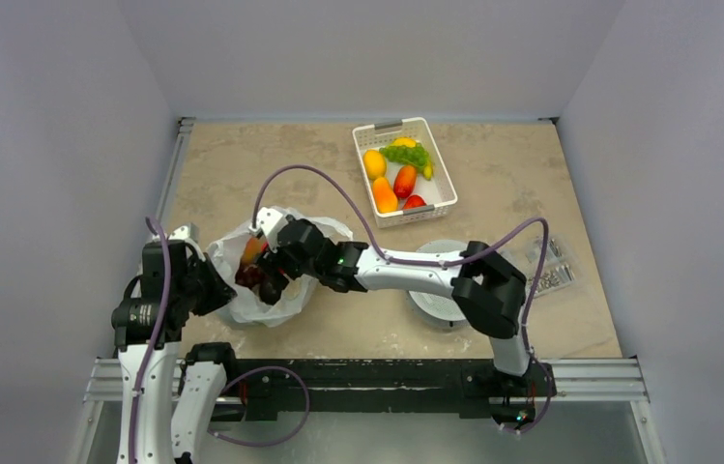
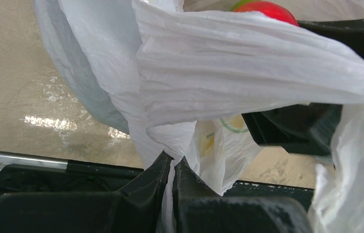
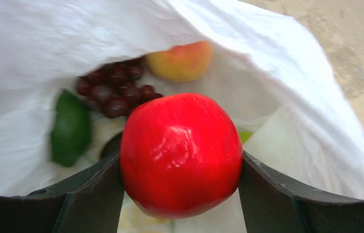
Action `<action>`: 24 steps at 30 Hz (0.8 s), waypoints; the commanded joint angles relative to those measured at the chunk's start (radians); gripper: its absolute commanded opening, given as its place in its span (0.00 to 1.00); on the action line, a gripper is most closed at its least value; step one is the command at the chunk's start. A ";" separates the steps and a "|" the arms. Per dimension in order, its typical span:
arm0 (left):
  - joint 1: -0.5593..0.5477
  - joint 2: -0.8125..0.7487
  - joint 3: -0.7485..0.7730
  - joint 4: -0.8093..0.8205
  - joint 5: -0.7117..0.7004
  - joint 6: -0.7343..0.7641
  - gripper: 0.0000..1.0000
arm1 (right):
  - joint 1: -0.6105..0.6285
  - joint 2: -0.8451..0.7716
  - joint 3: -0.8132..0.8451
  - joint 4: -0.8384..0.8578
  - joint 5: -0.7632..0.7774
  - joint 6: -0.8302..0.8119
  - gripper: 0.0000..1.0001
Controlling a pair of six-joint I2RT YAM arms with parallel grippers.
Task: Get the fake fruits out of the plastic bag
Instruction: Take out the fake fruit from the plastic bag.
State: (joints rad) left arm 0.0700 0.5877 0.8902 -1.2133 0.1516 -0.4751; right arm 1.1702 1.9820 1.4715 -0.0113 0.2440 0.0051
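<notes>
The plastic bag [image 1: 227, 253] slumps at the lower left of the top view. The left gripper [image 2: 174, 167] is closed on a fold of its rim. The right gripper [image 3: 180, 174] reaches into the mouth, clamped on a red fruit [image 3: 181, 153] (glossy, filling the wrist view). Behind it lie a dark grape bunch [image 3: 114, 90], a green fruit [image 3: 70, 128] and a peach [image 3: 182, 60]. I'd call this the lifting-out step. Next comes a clean rise clear of the film, probably towards the basket [image 1: 418, 214].

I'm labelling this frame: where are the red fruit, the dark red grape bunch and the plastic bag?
red fruit [image 3: 181, 155], right wrist view, middle of its glossy front.
dark red grape bunch [image 3: 114, 92], right wrist view, centre of cluster.
plastic bag [image 2: 228, 68], left wrist view, creased outer wall.
</notes>
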 commanded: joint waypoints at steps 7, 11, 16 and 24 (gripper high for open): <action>0.000 0.023 0.021 0.097 0.084 0.029 0.00 | -0.017 -0.189 0.008 0.083 -0.349 0.262 0.00; 0.000 0.033 0.006 0.137 0.142 0.037 0.00 | -0.035 -0.230 0.055 0.050 -0.272 0.310 0.00; -0.009 0.024 -0.018 0.134 0.119 0.019 0.00 | -0.121 -0.310 0.028 0.060 -0.215 0.339 0.00; -0.054 -0.038 -0.023 0.133 0.052 -0.016 0.00 | -0.349 -0.365 0.021 0.013 -0.149 0.321 0.00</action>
State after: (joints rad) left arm 0.0334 0.5785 0.8692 -1.1149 0.2352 -0.4675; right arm 0.9127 1.6596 1.4769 0.0105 0.0357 0.3149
